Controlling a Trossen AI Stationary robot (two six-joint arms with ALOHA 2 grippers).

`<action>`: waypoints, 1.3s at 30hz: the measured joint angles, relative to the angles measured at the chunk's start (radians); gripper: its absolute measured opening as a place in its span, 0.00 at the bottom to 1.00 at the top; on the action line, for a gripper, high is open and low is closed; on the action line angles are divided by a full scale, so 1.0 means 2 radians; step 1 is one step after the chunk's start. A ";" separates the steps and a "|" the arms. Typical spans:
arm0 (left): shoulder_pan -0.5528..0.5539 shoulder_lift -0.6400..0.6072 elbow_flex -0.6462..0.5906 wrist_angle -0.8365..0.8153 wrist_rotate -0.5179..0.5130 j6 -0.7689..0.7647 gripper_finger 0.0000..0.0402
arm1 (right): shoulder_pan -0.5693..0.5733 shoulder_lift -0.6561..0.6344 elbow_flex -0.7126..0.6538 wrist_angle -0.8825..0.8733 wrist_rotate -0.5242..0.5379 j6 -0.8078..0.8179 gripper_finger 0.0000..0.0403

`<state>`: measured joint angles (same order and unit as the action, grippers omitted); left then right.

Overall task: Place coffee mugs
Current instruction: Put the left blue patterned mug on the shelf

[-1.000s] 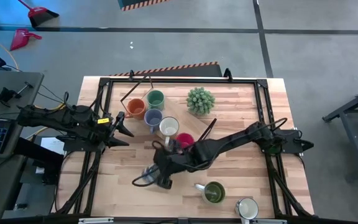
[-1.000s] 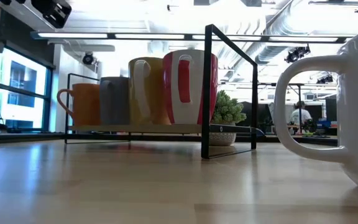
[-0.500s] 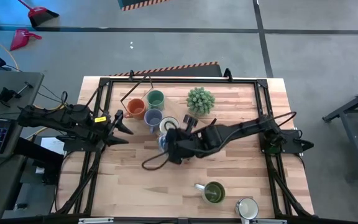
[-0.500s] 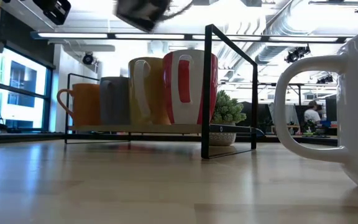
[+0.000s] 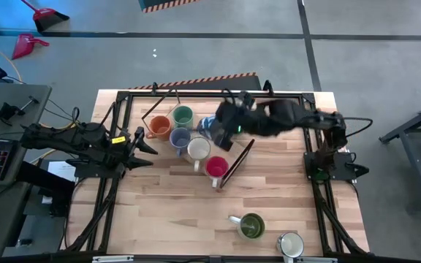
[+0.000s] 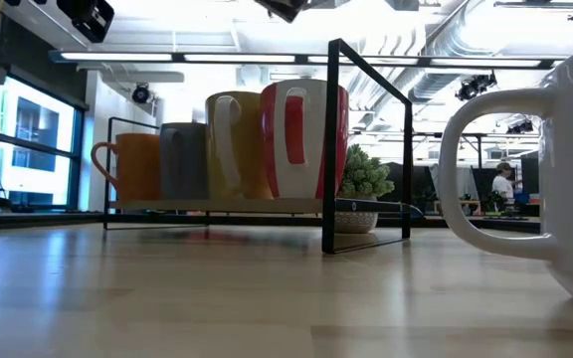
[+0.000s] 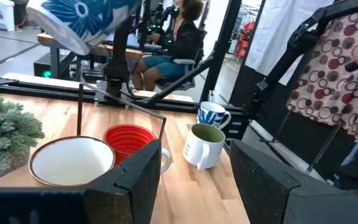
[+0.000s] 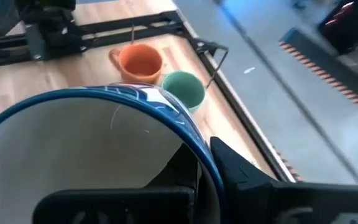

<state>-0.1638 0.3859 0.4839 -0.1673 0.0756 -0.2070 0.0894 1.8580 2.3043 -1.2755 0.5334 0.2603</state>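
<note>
Aloft at upper centre, the right hand point(image 5: 221, 126) pinching a blue-patterned mug point(image 8: 98, 134) might clip the rack point(image 5: 234, 162).

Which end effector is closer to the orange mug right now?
Left. The left end effector sits open just off the orange mug, at the rack's left side. The right end effector hovers farther off past the green mug, carrying a blue-patterned mug.

Eight coffee mugs point(image 5: 196, 149), one potted plant point(image 7: 5, 127), one rack point(image 5: 237, 162)

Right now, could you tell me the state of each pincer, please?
Left pincer: open, empty, beside the rack.
Right pincer: shut on a blue-patterned mug, held above the rack.
</note>
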 joint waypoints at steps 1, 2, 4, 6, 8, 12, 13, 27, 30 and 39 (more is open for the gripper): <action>0.000 0.000 0.000 0.000 0.000 0.000 0.45 | -0.015 -0.003 0.000 0.000 -0.024 -0.010 0.00; 0.000 0.000 0.000 0.000 0.000 0.000 0.45 | -0.032 -0.004 0.000 0.001 -0.046 -0.021 0.00; 0.000 0.000 0.000 0.000 0.000 -0.001 0.45 | -0.066 -0.005 0.000 0.000 -0.088 -0.044 0.00; 0.000 0.000 0.000 0.000 -0.001 -0.006 0.45 | -0.104 -0.005 0.000 0.000 -0.136 -0.066 0.00; 0.000 0.000 0.000 0.000 -0.001 -0.017 0.45 | -0.140 -0.004 0.000 0.000 -0.173 -0.083 0.00; 0.000 0.003 0.000 0.001 -0.001 -0.027 0.45 | -0.206 -0.003 -0.008 0.002 -0.232 -0.107 0.00; 0.000 0.005 0.000 0.000 -0.004 -0.027 0.45 | -0.220 -0.003 -0.014 0.003 -0.242 -0.108 0.00; 0.000 0.082 0.000 0.000 -0.056 -0.032 0.45 | -0.254 -0.002 -0.176 0.104 -0.308 -0.121 0.00; 0.000 0.084 0.000 0.000 -0.055 -0.040 0.45 | -0.247 -0.001 -0.192 0.106 -0.307 -0.121 0.00; -0.001 0.083 0.000 0.000 -0.055 -0.040 0.45 | -0.207 -0.001 -0.222 0.051 -0.288 -0.117 0.00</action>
<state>-0.1650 0.5514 0.4839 -0.1677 -0.0345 -0.2867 -0.3251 1.8550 1.8599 -1.1738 -0.0429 0.0271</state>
